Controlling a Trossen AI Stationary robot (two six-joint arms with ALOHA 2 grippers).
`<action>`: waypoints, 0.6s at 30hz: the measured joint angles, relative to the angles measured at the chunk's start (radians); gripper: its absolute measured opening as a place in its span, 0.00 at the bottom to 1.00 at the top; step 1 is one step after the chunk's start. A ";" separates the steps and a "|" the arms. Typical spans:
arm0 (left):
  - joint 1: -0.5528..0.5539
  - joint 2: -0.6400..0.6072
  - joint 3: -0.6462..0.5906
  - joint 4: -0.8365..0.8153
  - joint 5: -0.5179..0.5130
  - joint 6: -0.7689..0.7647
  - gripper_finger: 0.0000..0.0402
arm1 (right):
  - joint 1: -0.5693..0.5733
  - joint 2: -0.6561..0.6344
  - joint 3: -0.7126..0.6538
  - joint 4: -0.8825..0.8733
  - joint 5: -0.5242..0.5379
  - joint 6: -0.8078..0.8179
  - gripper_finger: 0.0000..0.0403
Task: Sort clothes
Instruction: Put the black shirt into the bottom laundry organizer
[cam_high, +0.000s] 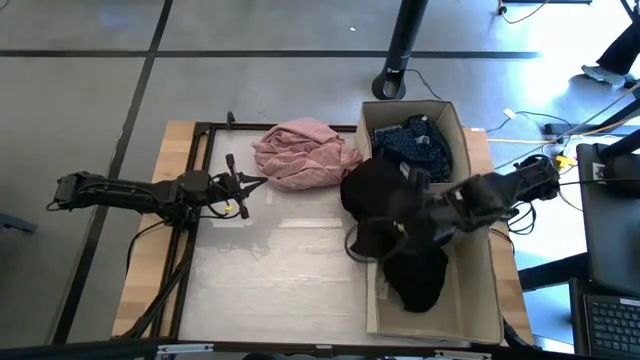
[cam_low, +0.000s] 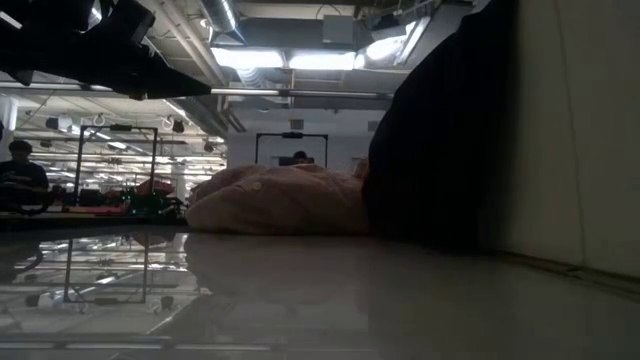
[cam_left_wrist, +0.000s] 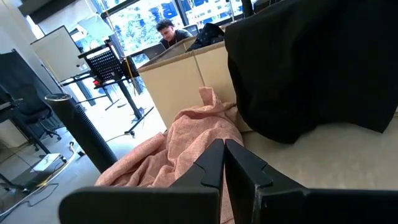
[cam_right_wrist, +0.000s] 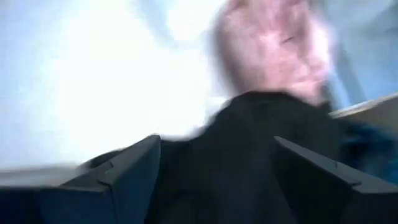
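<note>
A pink piece (cam_high: 300, 152) lies heaped at the table's far middle; it also shows in the left wrist view (cam_left_wrist: 180, 143) and the low view (cam_low: 285, 200). My left gripper (cam_high: 262, 184) is shut and empty, level, just left of it. A black piece (cam_high: 385, 200) drapes over the left wall of the near cardboard box (cam_high: 480, 300), part inside and part hanging outside (cam_low: 440, 130). My right gripper (cam_high: 405, 228) is open above it, its fingers wide apart on either side of the black cloth (cam_right_wrist: 236, 155). A dark navy piece (cam_high: 418, 143) lies in the far box. My right gripper comes at the black piece slanting down from the table's right side, with black cloth (cam_right_wrist: 217, 180) filling the gap between its spread fingers. I cannot tell whether the fingers touch it.
The two beige boxes (cam_high: 455, 120) stand end to end along the table's right side. A black frame rail (cam_high: 195, 200) runs along the table's left side under my left arm. Bare tabletop (cam_high: 290, 270) spreads across the near middle. A person sits in the room beyond the table (cam_left_wrist: 165, 31).
</note>
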 joint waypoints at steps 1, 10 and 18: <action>0.000 0.000 0.000 0.000 0.000 0.000 0.01 | -0.018 0.000 0.000 0.006 0.035 -0.035 0.75; 0.000 0.000 0.000 -0.004 0.000 0.000 0.01 | -0.217 0.057 -0.040 0.021 -0.050 -0.193 0.75; 0.000 0.000 0.000 -0.003 0.000 -0.012 0.01 | -0.321 0.141 -0.103 0.014 -0.154 -0.195 0.75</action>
